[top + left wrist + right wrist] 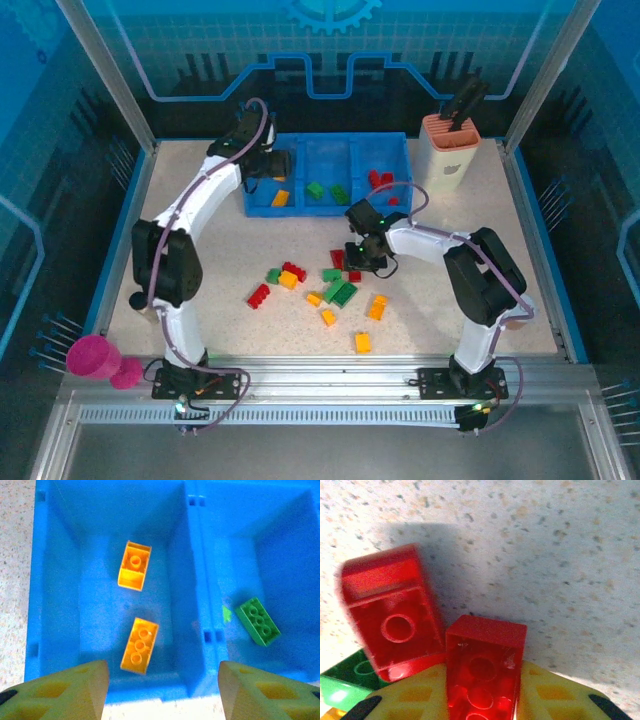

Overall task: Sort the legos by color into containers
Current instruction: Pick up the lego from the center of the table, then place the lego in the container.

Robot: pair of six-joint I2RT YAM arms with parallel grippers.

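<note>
Pinched in our right end effector (482, 700), a red lego (484, 665) sits short of the blue tray (198, 570), likely bound for its red compartment (398, 160); our left end effector (162, 690) hangs spread over its orange legos (140, 645).

A peach-and-white holder (449, 152) with black tools (464, 100) stands at the speckled table's (240, 335) back right corner.

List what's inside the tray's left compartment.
The left compartment holds two legos, apart: a far orange brick and a near orange brick. A left finger covers its near-left corner.
</note>
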